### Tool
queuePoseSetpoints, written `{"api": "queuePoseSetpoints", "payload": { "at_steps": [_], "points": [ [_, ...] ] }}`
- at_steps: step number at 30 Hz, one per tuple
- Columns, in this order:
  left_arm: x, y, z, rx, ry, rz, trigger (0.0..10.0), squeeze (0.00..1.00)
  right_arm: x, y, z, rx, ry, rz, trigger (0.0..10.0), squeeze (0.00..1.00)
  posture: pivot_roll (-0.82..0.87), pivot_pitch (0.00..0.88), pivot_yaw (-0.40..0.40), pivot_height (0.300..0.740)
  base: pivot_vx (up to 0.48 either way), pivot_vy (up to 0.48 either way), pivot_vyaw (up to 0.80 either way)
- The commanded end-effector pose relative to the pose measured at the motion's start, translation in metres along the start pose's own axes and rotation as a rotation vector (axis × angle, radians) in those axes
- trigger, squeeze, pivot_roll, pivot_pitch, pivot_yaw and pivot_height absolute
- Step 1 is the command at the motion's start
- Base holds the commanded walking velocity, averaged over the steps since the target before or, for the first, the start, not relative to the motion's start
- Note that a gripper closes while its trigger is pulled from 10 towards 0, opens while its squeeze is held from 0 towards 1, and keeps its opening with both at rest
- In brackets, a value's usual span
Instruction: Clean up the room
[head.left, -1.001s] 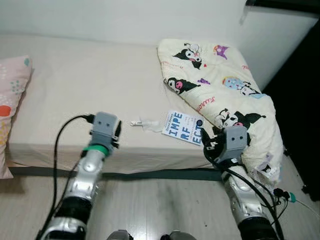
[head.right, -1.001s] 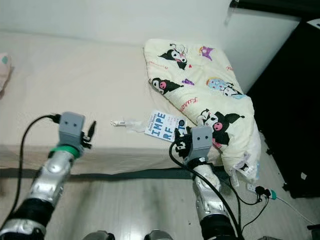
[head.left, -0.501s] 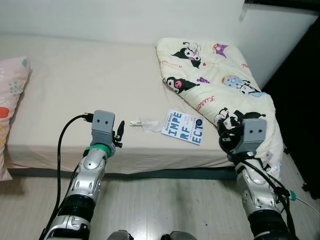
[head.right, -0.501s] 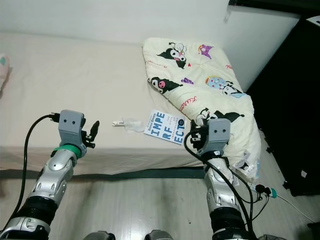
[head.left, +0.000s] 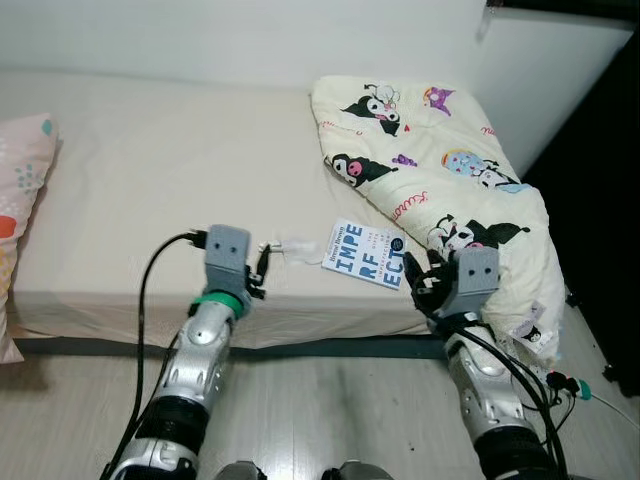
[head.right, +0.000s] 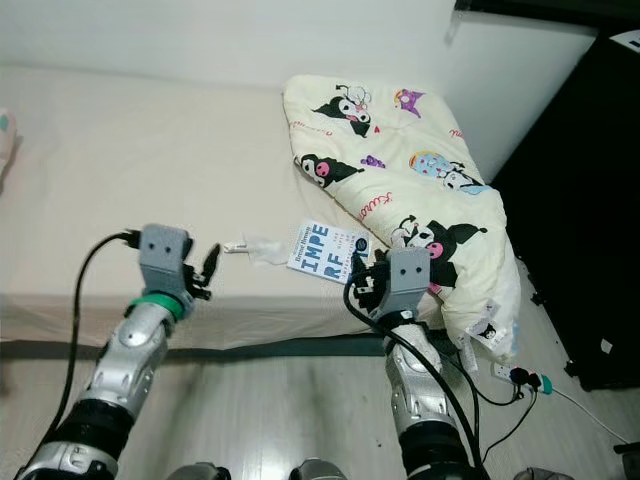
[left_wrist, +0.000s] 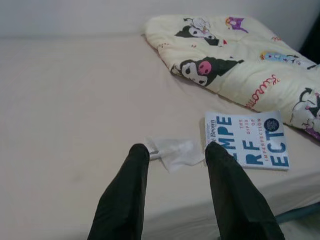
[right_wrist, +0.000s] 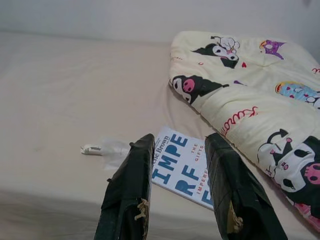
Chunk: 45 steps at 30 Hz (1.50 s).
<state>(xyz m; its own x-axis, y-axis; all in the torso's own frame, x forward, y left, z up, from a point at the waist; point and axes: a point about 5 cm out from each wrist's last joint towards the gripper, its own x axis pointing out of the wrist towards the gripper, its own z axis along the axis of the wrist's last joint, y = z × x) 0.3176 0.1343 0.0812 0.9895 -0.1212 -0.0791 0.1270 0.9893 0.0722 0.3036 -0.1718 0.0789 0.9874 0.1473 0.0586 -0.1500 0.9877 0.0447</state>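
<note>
Bed (head.left: 150, 170): both pincers nearer the book (head.left: 367, 254)

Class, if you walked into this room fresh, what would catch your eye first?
The cream cartoon-printed quilt, bunched at the bed's right end, stands out most. Beside it, near the bed's front edge, lies a white book with big blue letters. Both pincers hover open there: the left pincer toward a crumpled clear plastic wrapper, the right pincer toward the book.

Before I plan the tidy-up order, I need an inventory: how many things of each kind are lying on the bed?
Books: 1, white with blue lettering
Clear wrappers: 1
Cartoon-print quilts: 1
Pillows: 1, at the bed's left edge
Total: 4
</note>
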Motion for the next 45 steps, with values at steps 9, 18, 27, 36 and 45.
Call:
{"api": "queuePoseSetpoints", "payload": {
  "at_steps": [9, 18, 27, 36, 45],
  "points": [
    [-0.0018, -0.003, -0.0013, 0.004, -0.004, 0.014, 10.0, 0.0, 0.0015, 0.0017, -0.0067, -0.032, 0.043, 0.018, 10.0, 0.0, 0.01, 0.0, -0.054, 0.74, 0.0, 0.0, 0.17],
    [0.0019, -0.0082, 0.0045, 0.018, -0.032, 0.006, 10.0, 0.0, 0.0012, 0.0015, -0.0055, 0.034, 0.031, 0.016, 10.0, 0.0, 0.01, 0.0, -0.047, 0.74, 0.21, 0.0, 0.07],
    [0.0029, -0.0092, 0.0059, 0.028, -0.037, -0.004, 10.0, 0.0, 0.0001, 0.0003, -0.0063, 0.032, 0.029, 0.005, 10.0, 0.0, 0.0, 0.0, -0.043, 0.74, 0.48, 0.0, 0.0],
    [0.0026, -0.009, 0.0039, 0.029, -0.024, -0.001, 10.0, 0.0, -0.001, 0.0009, -0.0083, 0.027, 0.038, 0.009, 10.0, 0.0, 0.0, 0.0, -0.042, 0.74, 0.222, 0.0, 0.0],
    [0.0029, -0.0084, 0.0039, 0.03, -0.025, -0.001, 10.0, 0.0, -0.0019, 0.0024, -0.0099, 0.027, 0.041, 0.01, 10.0, 0.0, 0.0, 0.0, -0.038, 0.74, 0.0, 0.0, 0.0]
  ]
}}
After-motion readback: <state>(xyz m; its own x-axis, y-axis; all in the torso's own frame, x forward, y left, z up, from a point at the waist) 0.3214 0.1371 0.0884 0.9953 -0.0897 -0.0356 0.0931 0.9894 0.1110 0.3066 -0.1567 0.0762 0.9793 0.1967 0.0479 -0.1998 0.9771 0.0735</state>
